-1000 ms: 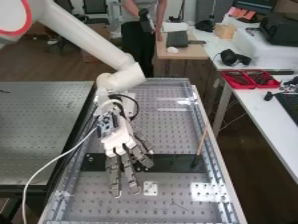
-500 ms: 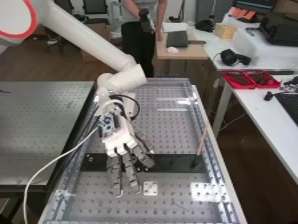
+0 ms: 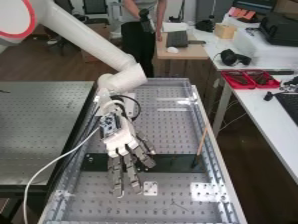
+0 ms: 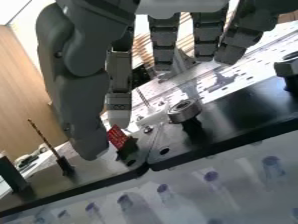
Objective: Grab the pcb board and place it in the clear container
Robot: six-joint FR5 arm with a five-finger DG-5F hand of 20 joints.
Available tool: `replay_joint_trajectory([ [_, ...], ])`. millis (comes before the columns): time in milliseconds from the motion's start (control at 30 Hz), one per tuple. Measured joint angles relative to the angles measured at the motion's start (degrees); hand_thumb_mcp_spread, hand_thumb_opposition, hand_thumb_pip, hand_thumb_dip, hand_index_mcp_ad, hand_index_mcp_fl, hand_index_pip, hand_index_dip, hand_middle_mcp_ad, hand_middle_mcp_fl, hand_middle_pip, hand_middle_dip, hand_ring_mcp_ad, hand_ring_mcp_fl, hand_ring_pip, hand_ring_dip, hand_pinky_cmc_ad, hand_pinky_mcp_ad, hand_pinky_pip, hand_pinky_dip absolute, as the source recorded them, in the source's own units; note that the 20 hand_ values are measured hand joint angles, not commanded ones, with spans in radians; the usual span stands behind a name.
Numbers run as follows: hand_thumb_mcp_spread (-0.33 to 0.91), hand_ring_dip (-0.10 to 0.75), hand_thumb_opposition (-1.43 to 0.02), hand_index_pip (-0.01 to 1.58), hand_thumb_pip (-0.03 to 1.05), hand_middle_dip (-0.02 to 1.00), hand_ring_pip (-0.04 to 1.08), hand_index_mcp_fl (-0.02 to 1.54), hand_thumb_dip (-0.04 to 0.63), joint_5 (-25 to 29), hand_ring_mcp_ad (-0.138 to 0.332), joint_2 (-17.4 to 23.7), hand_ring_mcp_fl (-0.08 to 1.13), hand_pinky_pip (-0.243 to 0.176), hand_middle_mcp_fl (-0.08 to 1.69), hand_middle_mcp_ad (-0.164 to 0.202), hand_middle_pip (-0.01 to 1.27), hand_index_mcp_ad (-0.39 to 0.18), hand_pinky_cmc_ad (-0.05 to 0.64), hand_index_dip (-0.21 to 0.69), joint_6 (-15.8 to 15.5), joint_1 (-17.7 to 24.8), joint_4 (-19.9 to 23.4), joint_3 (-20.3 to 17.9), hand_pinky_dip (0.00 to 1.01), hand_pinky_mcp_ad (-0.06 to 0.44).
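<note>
The hand (image 3: pixel 121 140), fingers extended and empty, has edged slightly sideways over the black plate (image 3: pixel 174 162), the red pcb board (image 4: pixel 117 136) near its fingertips and the grasp apparently yet to be made

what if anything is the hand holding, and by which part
The hand seems to hold nothing; its fingers are straight.

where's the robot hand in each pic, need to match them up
High view: the hand is a little left of centre, fingers straight and crossing the black strip.
Wrist view: its fingers loom close to the lens, one big digit near a small red board.
Shared landmark: the black strip, which looks like the dark plate in the wrist view.
</note>
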Motion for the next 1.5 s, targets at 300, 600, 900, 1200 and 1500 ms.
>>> replay_joint_trajectory([
  [300, 0.67, 0.026, -0.84, 1.25, 0.39, 0.17, 0.09, 0.38, 0.284, 0.04, 0.241, 0.80, 0.03, -0.075, 0.10, 0.091, 0.15, -0.176, 0.262, 0.379, -4.91, -0.22, 3.78, -0.45, 0.20, 0.183],
  [600, 0.67, 0.026, -0.85, 1.25, 0.39, 0.17, 0.08, 0.39, 0.284, -0.35, 0.244, 0.99, 0.03, -0.077, 0.10, 0.091, 0.15, -0.187, 0.262, 0.384, -5.83, -0.32, 4.79, -0.69, 0.20, 0.187],
  [900, 0.68, 0.031, -0.85, 1.25, 0.39, 0.17, 0.08, 0.42, 0.281, -0.32, 0.241, 1.48, 0.03, -0.077, 0.11, 0.094, 0.15, -0.187, 0.262, 0.386, -8.47, -0.48, 7.09, -1.01, 0.20, 0.183],
  [1200, 0.68, 0.037, -0.89, 1.25, 0.39, 0.17, 0.08, 0.46, 0.281, -0.11, 0.241, 2.76, 0.04, -0.077, 0.12, 0.091, 0.15, -0.187, 0.262, 0.386, -13.25, -0.73, 11.42, -1.78, 0.20, 0.183],
  [1500, 0.69, 0.037, -0.89, 1.25, 0.39, 0.17, 0.08, 0.46, 0.281, -0.02, 0.241, 3.58, 0.04, -0.077, 0.12, 0.094, 0.15, -0.187, 0.262, 0.386, -15.75, -0.94, 13.82, -2.29, 0.20, 0.183],
])
